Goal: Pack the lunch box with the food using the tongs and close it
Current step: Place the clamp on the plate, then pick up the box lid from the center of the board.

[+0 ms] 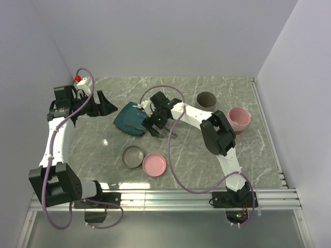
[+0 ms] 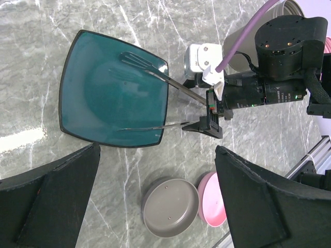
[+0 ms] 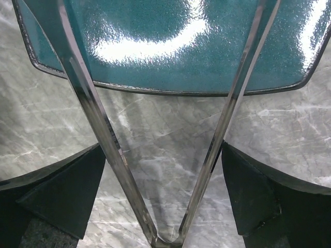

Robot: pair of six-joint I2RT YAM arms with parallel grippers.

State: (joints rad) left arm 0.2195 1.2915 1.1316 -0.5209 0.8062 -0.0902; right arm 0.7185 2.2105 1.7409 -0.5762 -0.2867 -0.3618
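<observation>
Grey marble table; right pincer is open around the tongs near their hinge, arms sprung wide, tips over the teal plate mid-table; left pincer released, empty, far left; no food shows, so the next move probably calls for locating a piece.

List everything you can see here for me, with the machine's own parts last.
plate: one, teal, square, middle of the table.
tongs: one pair, silver, reaching over the plate's edge.
grey cup: one, far side, right of the plate.
pink cup: one, right of the grey cup.
grey dish: one, shallow, round, nearer the arms.
pink dish: one, shallow, round, beside the grey dish.
table: one, grey marble pattern.
left gripper: black, open, holding nothing, left of the plate.
right gripper: black, fingers wide, the tongs' arms against both.
</observation>
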